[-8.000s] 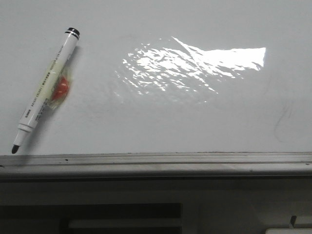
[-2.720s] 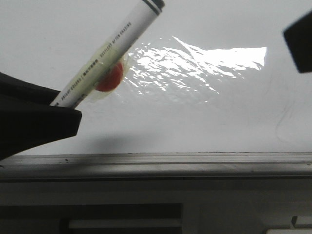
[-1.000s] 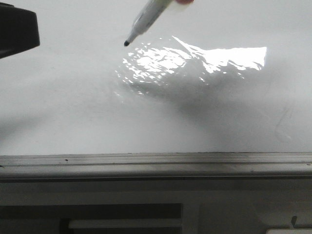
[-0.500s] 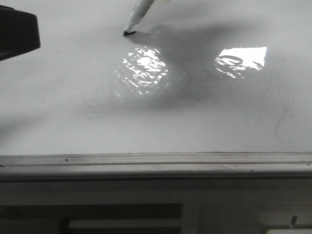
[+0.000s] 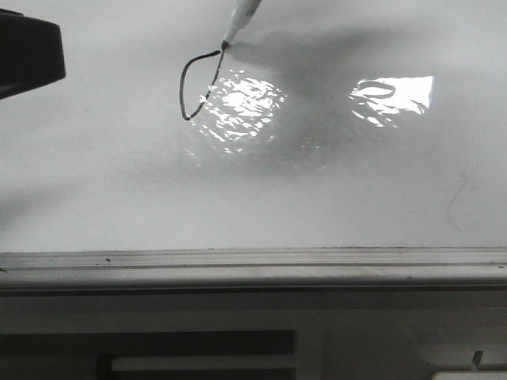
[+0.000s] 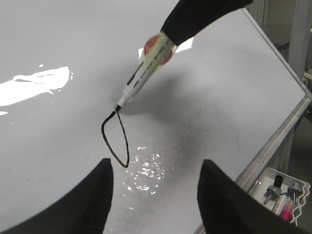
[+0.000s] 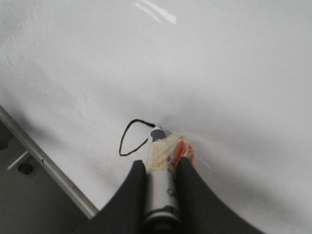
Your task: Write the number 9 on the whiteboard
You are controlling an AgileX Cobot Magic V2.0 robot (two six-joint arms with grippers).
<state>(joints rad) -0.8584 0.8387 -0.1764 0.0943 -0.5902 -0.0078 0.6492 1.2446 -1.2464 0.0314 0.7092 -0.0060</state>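
The grey rail (image 5: 253, 261) runs along the near edge of the whiteboard (image 5: 317, 198). Past it, the board is white and shiny, with bright wrinkly glare (image 5: 238, 99) in the middle.

Farther back sits the number 9 (image 5: 196, 83), which is only a thin black loop so far. It lies just beside the glare. The marker (image 5: 240, 17) touches the top of the loop with its tip.

The right gripper (image 7: 158, 190) is squeezed tight on the marker. The left gripper (image 6: 155, 183) hangs over the board near the loop, its fingers spread wide with nothing between them.
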